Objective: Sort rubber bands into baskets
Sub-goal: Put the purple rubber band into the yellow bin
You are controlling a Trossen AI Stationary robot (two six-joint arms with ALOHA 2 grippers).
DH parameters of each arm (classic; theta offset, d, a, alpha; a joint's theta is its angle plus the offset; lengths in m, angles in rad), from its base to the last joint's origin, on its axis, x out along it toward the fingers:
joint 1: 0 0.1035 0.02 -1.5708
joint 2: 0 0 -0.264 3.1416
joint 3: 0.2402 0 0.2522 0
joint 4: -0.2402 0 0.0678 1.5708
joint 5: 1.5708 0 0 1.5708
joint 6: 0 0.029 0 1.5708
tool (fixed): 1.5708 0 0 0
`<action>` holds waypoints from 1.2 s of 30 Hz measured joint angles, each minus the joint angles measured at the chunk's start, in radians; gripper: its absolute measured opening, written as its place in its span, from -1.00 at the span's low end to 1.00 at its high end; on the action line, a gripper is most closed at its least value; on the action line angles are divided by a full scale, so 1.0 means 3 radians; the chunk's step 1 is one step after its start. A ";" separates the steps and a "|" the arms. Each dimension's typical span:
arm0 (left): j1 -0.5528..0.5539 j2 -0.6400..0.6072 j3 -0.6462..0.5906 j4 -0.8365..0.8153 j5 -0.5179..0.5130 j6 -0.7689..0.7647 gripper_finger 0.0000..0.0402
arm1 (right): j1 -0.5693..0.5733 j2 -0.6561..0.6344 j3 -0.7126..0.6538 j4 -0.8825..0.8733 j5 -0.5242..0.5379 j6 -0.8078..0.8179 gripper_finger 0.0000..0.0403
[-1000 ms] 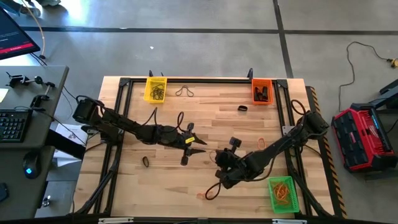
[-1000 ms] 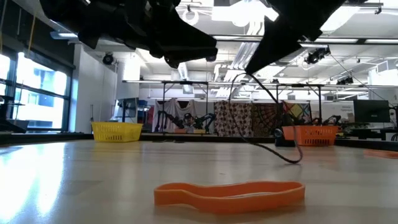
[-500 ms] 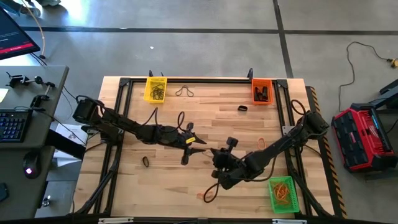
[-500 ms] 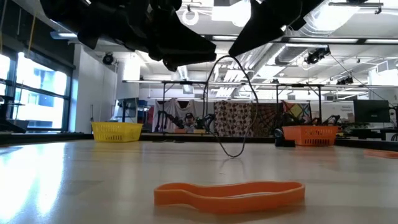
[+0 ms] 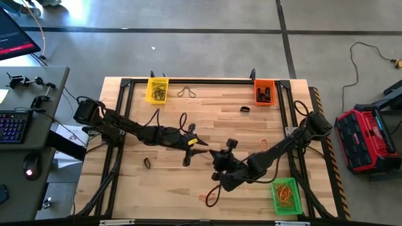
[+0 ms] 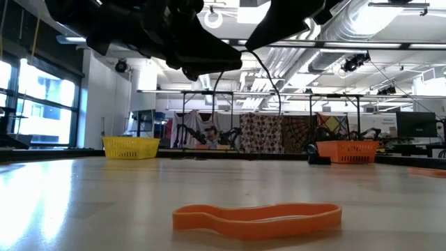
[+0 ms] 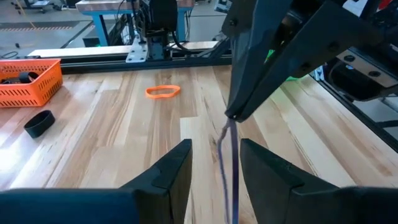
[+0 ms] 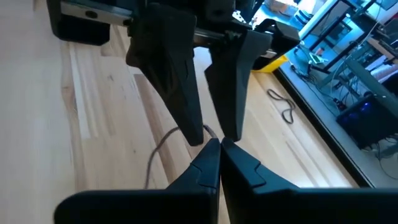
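Note:
My right gripper (image 8: pixel 219 149) is shut on a thin dark rubber band (image 6: pixel 268 84) that hangs at mid-table. My left gripper (image 7: pixel 214 165) faces it from the table's left, open, one finger on each side of the hanging band (image 7: pixel 227 168) without touching it. The yellow basket (image 5: pixel 157 90) and the orange basket (image 5: pixel 264 92) stand at the far edge. The green basket (image 5: pixel 284 194) stands at the near right. Loose bands lie on the wood: a black one (image 5: pixel 244 109), an orange one (image 5: pixel 265 143) and an olive one (image 5: pixel 146 162). My right gripper pinches the band's top (image 7: pixel 229 119) between its two fingertips. The fingers slant down from the table's right side. The band hangs slack below them as a loop (image 6: pixel 216 87), clear of the table.
An orange band (image 6: pixel 258 215) lies close to the near edge. A dark band (image 5: pixel 183 92) lies near the yellow basket. A black frame (image 5: pixel 207 80) runs round the table. A red and black case (image 5: pixel 364 139) stands on the floor at the right.
My right gripper has risen and gone toward my left gripper while tipping its wrist. The dark band, whose lower end trailed on the table a second ago, now hangs clear as a loop between my left gripper's fingers.

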 joint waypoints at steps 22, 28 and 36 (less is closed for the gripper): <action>-0.0019 0.0001 0.0000 -0.1078 0.0177 0.0038 -0.79 | -0.0144 -0.0001 0.0000 -0.0562 -0.0951 0.0632 -0.61; -0.0017 0.0001 0.0000 -0.1397 0.0120 0.0108 -0.47 | -0.0174 -0.0001 0.0000 -0.0755 -0.1006 0.0729 -0.34; 0.0038 0.0189 0.0006 -0.1381 0.0399 0.0232 -0.38 | -0.0174 -0.0001 -0.0001 -0.0762 -0.1010 0.0729 -0.29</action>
